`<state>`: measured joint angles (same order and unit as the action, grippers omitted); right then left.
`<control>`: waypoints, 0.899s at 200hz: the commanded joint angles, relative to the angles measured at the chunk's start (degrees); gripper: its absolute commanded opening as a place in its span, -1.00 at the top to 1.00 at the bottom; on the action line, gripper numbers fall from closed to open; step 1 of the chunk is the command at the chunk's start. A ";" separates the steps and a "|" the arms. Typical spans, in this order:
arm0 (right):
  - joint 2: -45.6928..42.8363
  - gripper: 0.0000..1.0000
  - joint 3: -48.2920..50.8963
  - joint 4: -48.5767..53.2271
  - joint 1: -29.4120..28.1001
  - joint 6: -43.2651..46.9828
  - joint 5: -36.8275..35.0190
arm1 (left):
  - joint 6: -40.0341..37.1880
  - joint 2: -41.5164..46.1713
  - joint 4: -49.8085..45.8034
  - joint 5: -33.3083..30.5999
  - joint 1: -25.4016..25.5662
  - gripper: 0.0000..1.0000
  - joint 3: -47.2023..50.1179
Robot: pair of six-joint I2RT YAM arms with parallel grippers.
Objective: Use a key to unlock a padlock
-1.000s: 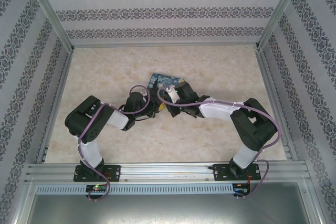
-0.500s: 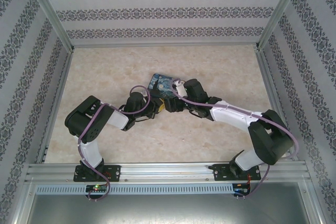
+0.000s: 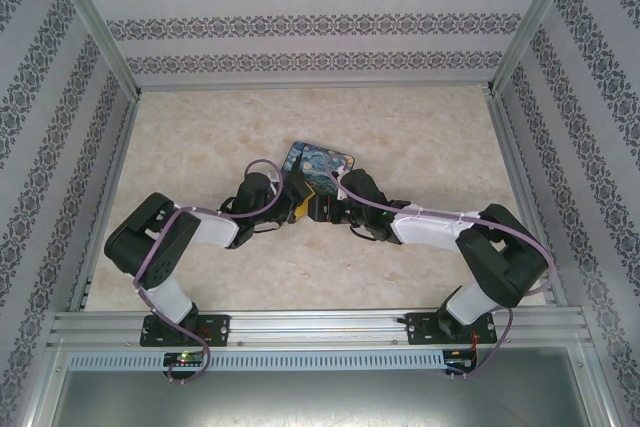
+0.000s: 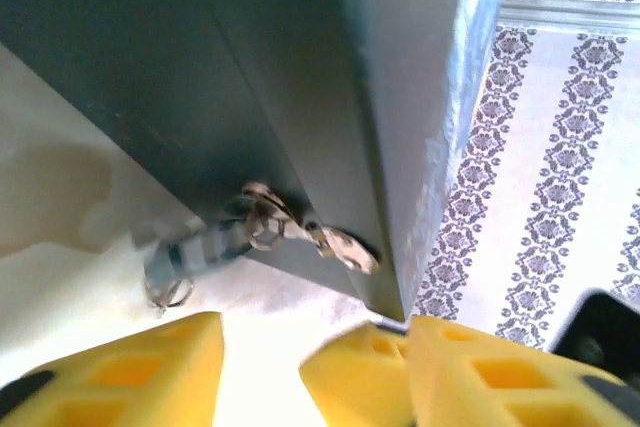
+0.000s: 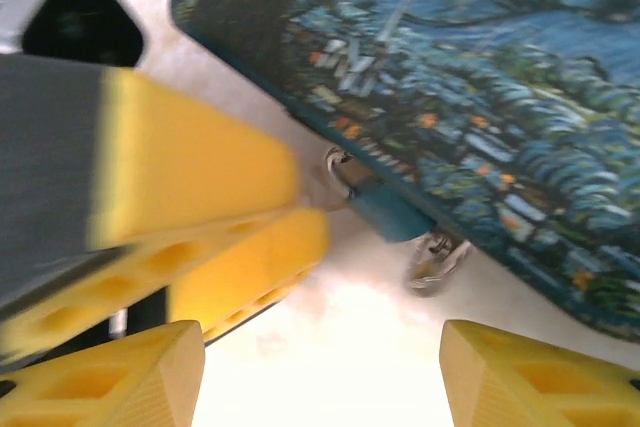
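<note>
The padlock (image 5: 390, 212), small with a teal body, hangs from the hasp (image 4: 340, 247) on the near side of the Starry Night box (image 3: 320, 161). A silvery key (image 5: 435, 257) with its ring dangles at the padlock's lower end. In the left wrist view the padlock (image 4: 195, 247) is blurred. My right gripper (image 5: 320, 357) is open just below the padlock and touches nothing. My left gripper (image 4: 300, 347) is also open, close beside the hasp, with nothing between its fingers. Both grippers meet in front of the box (image 5: 480, 77).
The box rests mid-table on the pale marble top (image 3: 420, 127). Patterned walls (image 3: 320, 27) and metal frame rails (image 3: 110, 197) enclose the table. The two grippers crowd each other: the left gripper's yellow fingers (image 5: 200, 167) sit right by my right gripper's left fingertip (image 5: 100, 377).
Both grippers have opened, the right one first and the left one just now. The right arm shifted and the left elbow swung outward to the left. More of the box top shows.
</note>
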<state>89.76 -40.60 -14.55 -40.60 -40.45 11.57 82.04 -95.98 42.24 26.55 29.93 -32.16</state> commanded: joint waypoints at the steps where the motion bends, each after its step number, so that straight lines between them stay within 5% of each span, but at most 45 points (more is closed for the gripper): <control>1: 1.44 -0.27 0.61 -6.50 1.06 -4.52 -2.12 | -2.36 4.34 -4.39 -1.06 0.04 -0.19 2.28; 55: 4.13 -0.27 -2.42 -8.98 5.73 -5.61 0.18 | -9.30 16.91 -21.13 -6.44 -1.20 -0.62 2.46; 109: 7.36 -0.25 -6.90 -7.50 11.44 -4.26 4.47 | -16.70 21.91 -31.80 -7.57 -3.26 -0.69 -1.73; 180: 3.53 -0.19 0.20 -9.43 10.19 -0.03 6.93 | -23.05 17.27 -33.57 -6.21 -3.94 -0.71 -5.79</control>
<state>95.15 -42.65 -21.74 -29.89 -42.98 16.43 63.37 -77.01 10.50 20.10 26.68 -35.81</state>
